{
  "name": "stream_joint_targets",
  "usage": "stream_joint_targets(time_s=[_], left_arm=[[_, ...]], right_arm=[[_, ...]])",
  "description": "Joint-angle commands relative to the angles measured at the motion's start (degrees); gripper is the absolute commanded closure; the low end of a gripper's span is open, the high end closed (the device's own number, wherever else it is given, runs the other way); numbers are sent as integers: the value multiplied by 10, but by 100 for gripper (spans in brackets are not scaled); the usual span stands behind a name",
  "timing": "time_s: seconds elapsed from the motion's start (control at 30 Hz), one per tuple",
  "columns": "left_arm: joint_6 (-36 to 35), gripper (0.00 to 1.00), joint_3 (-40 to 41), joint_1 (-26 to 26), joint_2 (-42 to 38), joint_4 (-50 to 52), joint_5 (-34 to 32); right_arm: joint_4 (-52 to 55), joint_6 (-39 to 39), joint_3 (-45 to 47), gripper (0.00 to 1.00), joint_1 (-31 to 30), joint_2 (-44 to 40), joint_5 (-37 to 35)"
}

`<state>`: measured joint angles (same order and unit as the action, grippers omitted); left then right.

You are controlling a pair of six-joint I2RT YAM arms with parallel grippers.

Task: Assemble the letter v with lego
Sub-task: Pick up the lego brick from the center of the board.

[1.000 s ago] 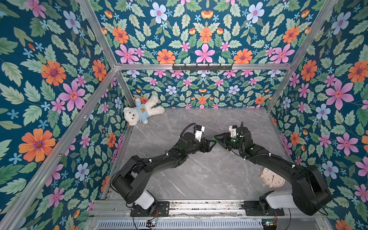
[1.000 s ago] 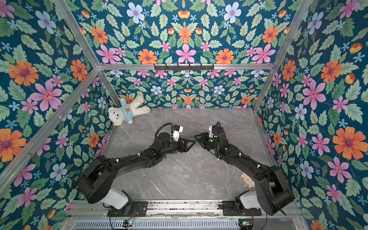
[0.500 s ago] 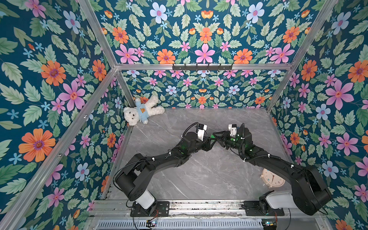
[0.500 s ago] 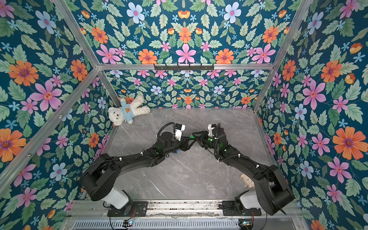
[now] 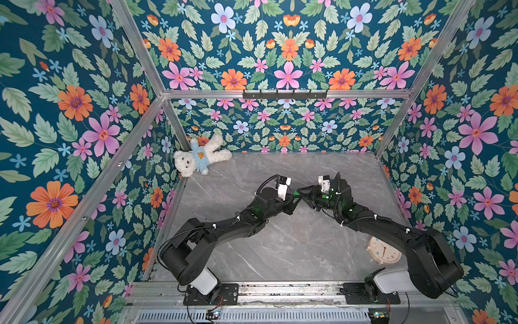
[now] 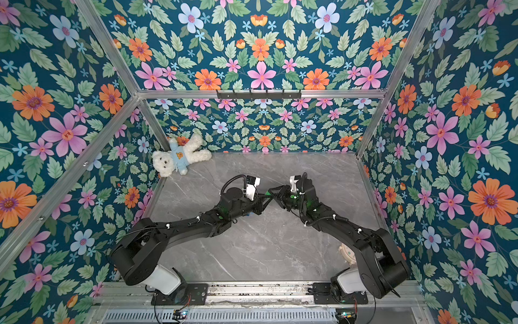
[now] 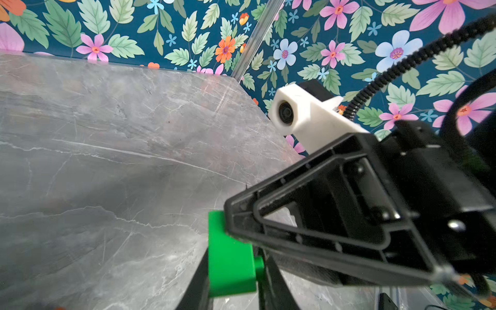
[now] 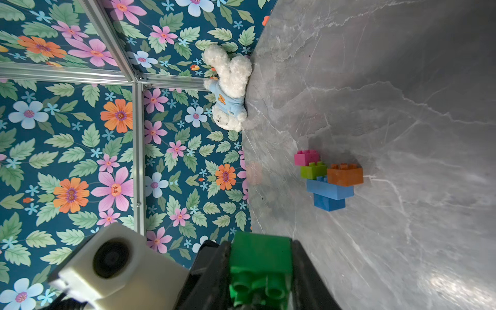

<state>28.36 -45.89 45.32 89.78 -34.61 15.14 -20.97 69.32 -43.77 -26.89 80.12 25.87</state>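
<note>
A green lego brick point(image 8: 259, 255) hangs in mid-air above the middle of the table, where both grippers meet on it. My right gripper point(image 8: 260, 271) is shut on it, one finger against each side and the studs facing its wrist. My left gripper point(image 7: 233, 290) is shut on the same brick point(image 7: 229, 257) from the opposite side. In both top views the brick shows only as a green speck point(image 5: 295, 193) point(image 6: 266, 193) between the fingertips. The letter v point(image 8: 328, 179) stands on the table: dark blue below a light-blue brick, lime and pink on one arm, orange on the other. The left arm hides it in both top views.
A white teddy bear point(image 5: 200, 158) point(image 8: 230, 88) lies in the far left corner. A pale round clock point(image 5: 384, 251) lies near the right arm's base. Floral walls close in the grey marble table point(image 5: 280, 252) on three sides.
My left gripper has closed on the green brick held there. The right arm has barely shifted.
</note>
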Motion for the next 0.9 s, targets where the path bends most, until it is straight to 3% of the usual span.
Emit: stream_joint_targets(time_s=[0.0, 0.17, 0.33, 0.47, 0.6, 0.77, 0.87], left_arm=[[-14, 80, 0, -1, -5, -19, 15], [-35, 79, 2, -12, -5, -17, 55], [-125, 77, 38, -11, -32, -31, 18], [-251, 78, 104, 8, -56, -130, -23], [-314, 81, 163, 18, -58, -251, -56], [-349, 81, 211, 18, -39, -392, -62], [-356, 80, 210, 18, -32, -397, -56]], right_arm=[[33, -41, -11, 55, -2, -14, 13], [84, -78, -20, 48, 8, -34, 22], [170, -124, -23, 45, 27, -68, 23], [274, -196, -59, 44, 28, -87, 19], [310, -259, -92, 42, 28, -68, 92], [278, -290, -79, 41, 28, -52, 155], [226, -281, -67, 42, 27, -43, 188]])
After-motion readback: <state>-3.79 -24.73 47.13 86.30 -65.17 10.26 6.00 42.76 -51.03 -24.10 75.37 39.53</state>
